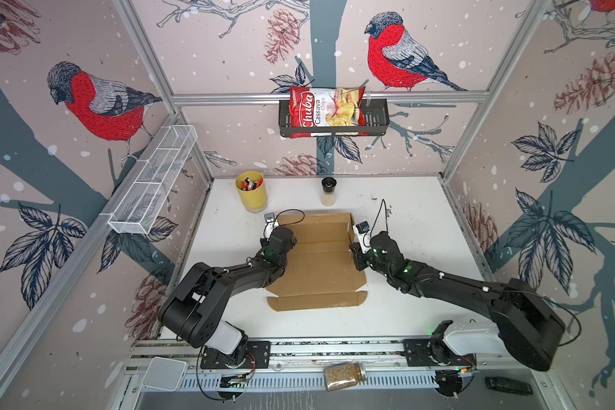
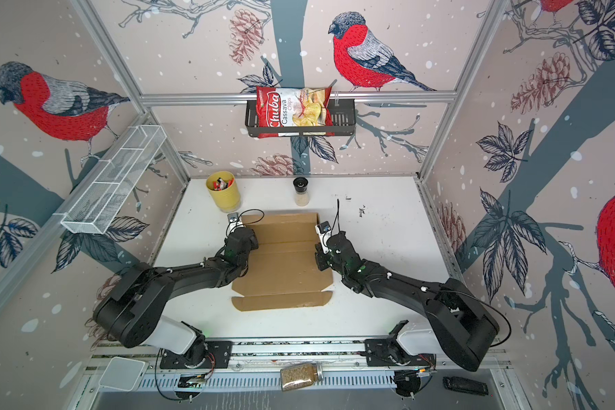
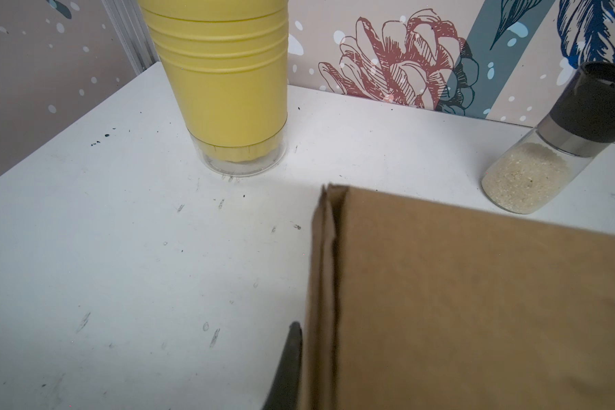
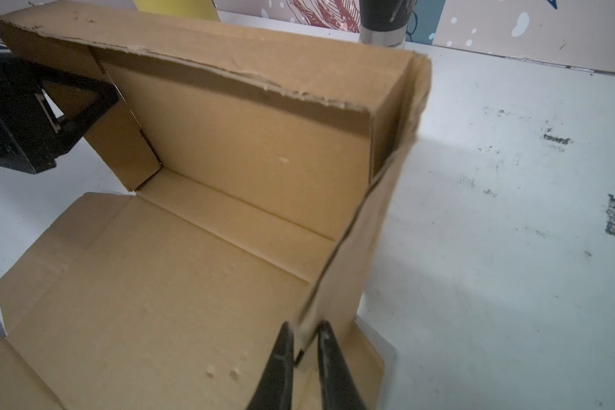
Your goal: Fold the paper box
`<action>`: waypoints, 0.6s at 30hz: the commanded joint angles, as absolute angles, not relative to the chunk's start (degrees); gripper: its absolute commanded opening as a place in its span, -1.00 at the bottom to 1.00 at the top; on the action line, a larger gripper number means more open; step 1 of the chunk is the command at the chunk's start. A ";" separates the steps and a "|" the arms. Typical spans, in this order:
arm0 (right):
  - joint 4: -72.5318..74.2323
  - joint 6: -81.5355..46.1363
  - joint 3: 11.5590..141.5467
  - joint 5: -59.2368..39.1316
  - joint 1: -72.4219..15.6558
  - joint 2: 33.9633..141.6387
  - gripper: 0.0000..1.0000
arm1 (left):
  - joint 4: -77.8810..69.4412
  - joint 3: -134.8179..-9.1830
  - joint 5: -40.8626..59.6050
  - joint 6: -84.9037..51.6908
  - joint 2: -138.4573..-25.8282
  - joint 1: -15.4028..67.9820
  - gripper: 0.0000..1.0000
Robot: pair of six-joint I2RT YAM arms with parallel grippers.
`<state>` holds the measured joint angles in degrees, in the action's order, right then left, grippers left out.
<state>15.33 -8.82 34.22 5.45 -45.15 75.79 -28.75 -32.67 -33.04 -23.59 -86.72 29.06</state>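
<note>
1 finger hidden, left end effector clamps paper box; right end effector unclear.

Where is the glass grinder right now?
In both top views the glass grinder stands near the table's back edge, right of the yellow cup and behind the paper box.

You have the paper box in the middle of the bench, walls raised at its rear and panels lying flat at the front. The left gripper is at its left wall, and the right gripper straddles its right wall. Behind the box's left corner stands the cup of markers; the spice grinder stands behind it, further right. On the back wall, a bag of cassava chips sits in the wall basket. A jar lies on its side before the bench.
</note>
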 commanded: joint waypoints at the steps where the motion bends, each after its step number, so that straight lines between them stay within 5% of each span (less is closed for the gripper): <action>1: 16.01 -6.83 35.78 2.22 -44.05 75.78 -0.56 | -28.75 -32.47 -31.44 -21.58 -87.19 29.01 -1.00; 9: 10.42 -6.05 39.43 -11.65 -36.92 73.50 -0.09 | -31.49 -31.07 -31.46 -18.86 -87.80 29.73 -1.00; 13: 6.69 -6.18 41.98 -15.28 -33.11 68.93 -0.03 | -32.82 -30.68 -32.49 -16.89 -87.63 30.61 -1.00; 18: 7.27 -14.34 45.34 -12.37 -22.41 64.39 0.20 | -33.14 -30.93 -32.46 -15.23 -87.37 30.84 -1.00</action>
